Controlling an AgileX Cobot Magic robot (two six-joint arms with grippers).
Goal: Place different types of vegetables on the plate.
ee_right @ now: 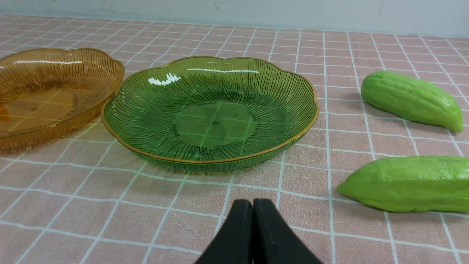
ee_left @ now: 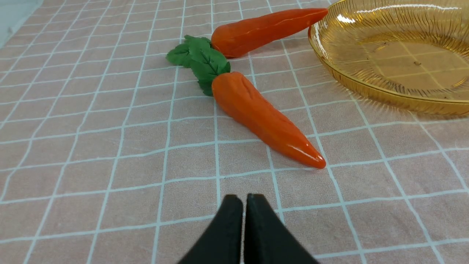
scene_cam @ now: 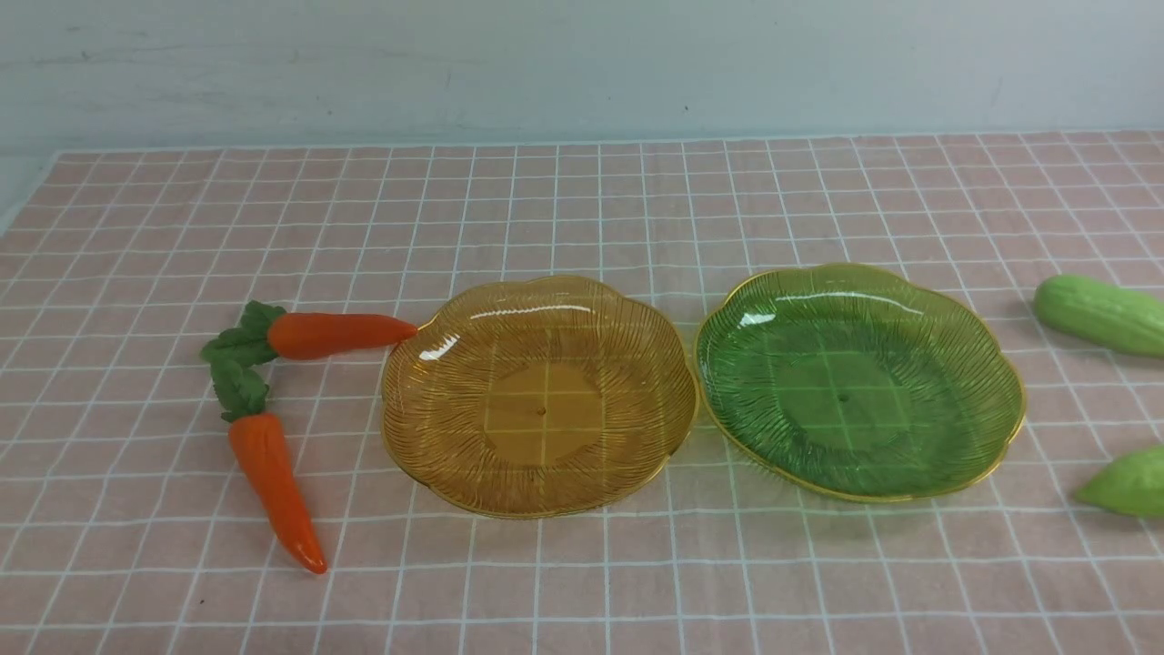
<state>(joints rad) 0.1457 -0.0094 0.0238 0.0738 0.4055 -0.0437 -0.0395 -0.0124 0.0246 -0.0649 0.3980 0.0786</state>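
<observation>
Two orange carrots with green leafy tops lie left of the plates: the far carrot [scene_cam: 336, 334] [ee_left: 263, 31] points at the amber plate [scene_cam: 536, 396] [ee_left: 395, 55], the near carrot [scene_cam: 273, 478] [ee_left: 263, 117] points toward me. A green plate [scene_cam: 859, 380] [ee_right: 210, 110] stands right of the amber one; both are empty. Two light-green gourds lie at the right edge: the far gourd [scene_cam: 1100, 314] [ee_right: 410, 99] and the near gourd [scene_cam: 1128, 482] [ee_right: 406, 183]. My left gripper [ee_left: 244, 198] is shut and empty, short of the near carrot's tip. My right gripper [ee_right: 253, 203] is shut and empty, near the green plate's front rim.
A pink cloth with a white grid [scene_cam: 582, 582] covers the table. A pale wall [scene_cam: 582, 64] runs along the far edge. Neither arm shows in the front view.
</observation>
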